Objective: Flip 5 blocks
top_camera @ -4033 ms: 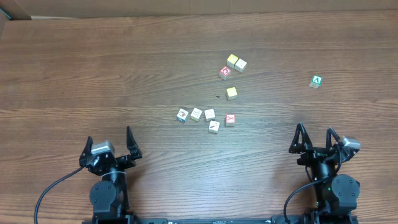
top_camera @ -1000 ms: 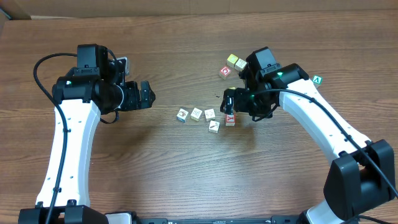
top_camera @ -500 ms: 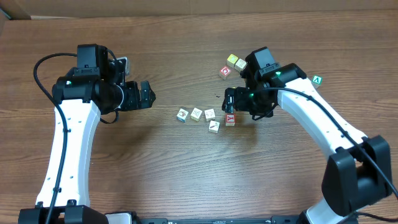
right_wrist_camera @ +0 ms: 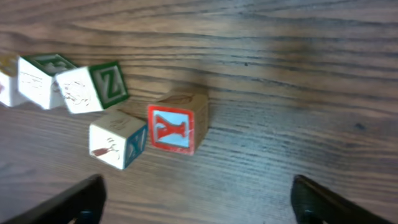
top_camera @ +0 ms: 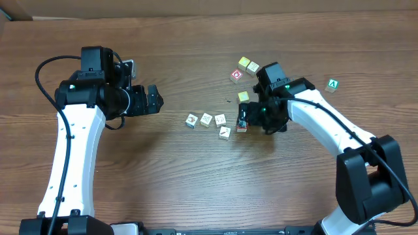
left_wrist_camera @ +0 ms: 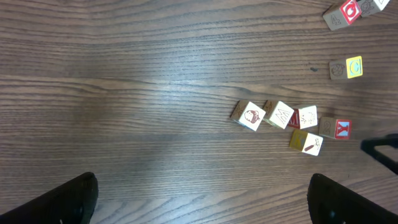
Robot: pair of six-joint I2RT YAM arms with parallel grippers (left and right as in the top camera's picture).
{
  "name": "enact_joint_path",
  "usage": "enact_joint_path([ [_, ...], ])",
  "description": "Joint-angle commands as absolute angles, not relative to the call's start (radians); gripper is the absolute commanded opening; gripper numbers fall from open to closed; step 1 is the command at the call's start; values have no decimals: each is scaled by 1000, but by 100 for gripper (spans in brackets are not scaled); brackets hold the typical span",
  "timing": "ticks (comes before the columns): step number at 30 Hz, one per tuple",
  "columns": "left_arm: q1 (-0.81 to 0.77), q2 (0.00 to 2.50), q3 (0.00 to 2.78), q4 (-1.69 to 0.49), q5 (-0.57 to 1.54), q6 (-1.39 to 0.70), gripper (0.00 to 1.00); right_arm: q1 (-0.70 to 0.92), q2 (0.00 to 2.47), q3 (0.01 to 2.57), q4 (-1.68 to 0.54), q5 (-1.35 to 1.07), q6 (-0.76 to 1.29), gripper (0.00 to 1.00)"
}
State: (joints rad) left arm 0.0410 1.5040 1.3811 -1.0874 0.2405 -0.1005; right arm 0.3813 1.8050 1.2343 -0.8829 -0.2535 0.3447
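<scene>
Approach step, by my reading: right gripper [right_wrist_camera: 196,186], jaws wide and empty, hovers over small pale wooden cube with red-printed face [right_wrist_camera: 177,127] at 3 o'clock end of cube row [top_camera: 206,119]; next move needs a square pinch, then a roll; left gripper [left_wrist_camera: 202,186] open, idle at 9 o'clock.

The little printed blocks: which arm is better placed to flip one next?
Right. Its open jaws hang close above the red-marked block at the end of the cluster; the left arm sits off to the side, well clear of the blocks.

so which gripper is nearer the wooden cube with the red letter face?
Right. The right gripper hovers at the red-letter wooden cube; the left gripper is far off, beyond the other pale blocks.
</scene>
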Motion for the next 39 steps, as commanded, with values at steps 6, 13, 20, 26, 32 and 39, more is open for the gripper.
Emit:
enact_joint_path([
  [6, 44, 1512, 1405, -1079, 256, -93, 100, 388, 1808, 1153, -738, -245, 375, 89],
  [13, 44, 1512, 1404, -1066, 256, -93, 100, 434, 1825, 1132, -637, -246, 402, 85],
  [20, 44, 1512, 1404, -1066, 256, -93, 100, 444, 1867, 1132, -629, -195, 503, 70],
  [26, 44, 1512, 1404, -1066, 256, -93, 100, 444, 1869, 1132, -628, -172, 537, 60],
  [32, 44, 1512, 1404, -1069, 256, -93, 100, 444, 1869, 1132, -620, -165, 555, 38],
  [39, 44, 1512, 1404, -1069, 256, -93, 100, 444, 1869, 1135, -630, -171, 554, 26],
])
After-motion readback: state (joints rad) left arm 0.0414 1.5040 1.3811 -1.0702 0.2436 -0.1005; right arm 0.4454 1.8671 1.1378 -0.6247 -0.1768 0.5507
